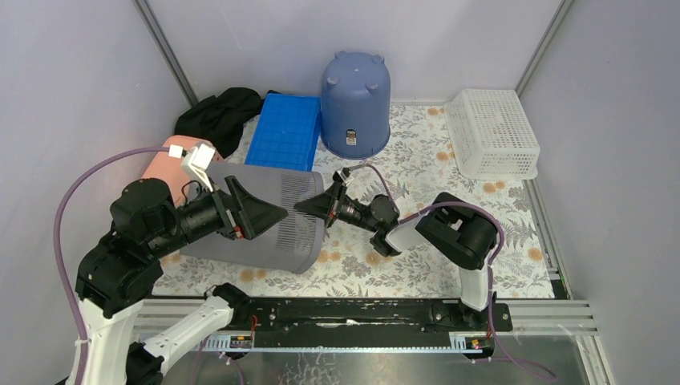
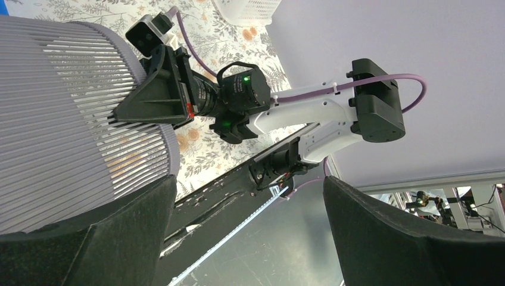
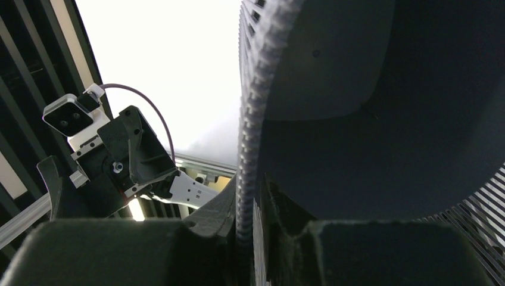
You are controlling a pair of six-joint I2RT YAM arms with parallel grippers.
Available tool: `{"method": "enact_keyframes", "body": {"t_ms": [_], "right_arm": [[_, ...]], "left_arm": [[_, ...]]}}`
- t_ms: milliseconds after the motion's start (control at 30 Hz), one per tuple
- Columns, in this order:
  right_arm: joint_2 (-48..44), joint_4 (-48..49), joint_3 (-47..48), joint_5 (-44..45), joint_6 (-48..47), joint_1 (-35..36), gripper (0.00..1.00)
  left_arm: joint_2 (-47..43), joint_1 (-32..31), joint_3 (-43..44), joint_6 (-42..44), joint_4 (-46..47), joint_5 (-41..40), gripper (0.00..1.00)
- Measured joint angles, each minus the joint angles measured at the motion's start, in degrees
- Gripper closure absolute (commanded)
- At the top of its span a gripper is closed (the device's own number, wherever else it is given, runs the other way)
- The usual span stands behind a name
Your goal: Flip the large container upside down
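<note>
Your large container, the grey slatted basket (image 1: 265,250), lies on its side on the left half of the bench (image 1: 417,257). Its open mouth faces right and its slatted wall faces up. It is not upside down yet.

Your right hand (image 1: 317,203) is at the rim of that mouth. In the right wrist view the ribbed rim runs down between the two fingers (image 3: 387,250), which stand close on either side of it. You cannot tell whether they press on the rim or only straddle it.

Your left hand (image 1: 269,215) hovers above the basket's upper wall, pointing right toward the other hand. Its fingers are spread wide apart with nothing between them, and the left wrist view shows the slatted wall just beside one of them.

Behind the basket a blue crate (image 1: 283,131) lies flat. To its right a blue bucket (image 1: 355,100) stands bottom up. A black cloth (image 1: 220,116) is bunched in the far left corner, and a pink object (image 1: 164,160) shows partly behind the left arm. A white mesh basket (image 1: 491,132) sits bottom up at the far right, well apart from the grey one
</note>
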Motion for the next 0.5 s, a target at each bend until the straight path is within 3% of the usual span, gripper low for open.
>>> {"method": "enact_keyframes", "body": {"t_ms": [500], "right_arm": [[-3.6, 0.7, -8.2, 0.2, 0.0, -2.5, 0.65]], "left_arm": [[1.1, 0.0, -0.7, 1.2, -0.7, -2.8, 0.00]]}}
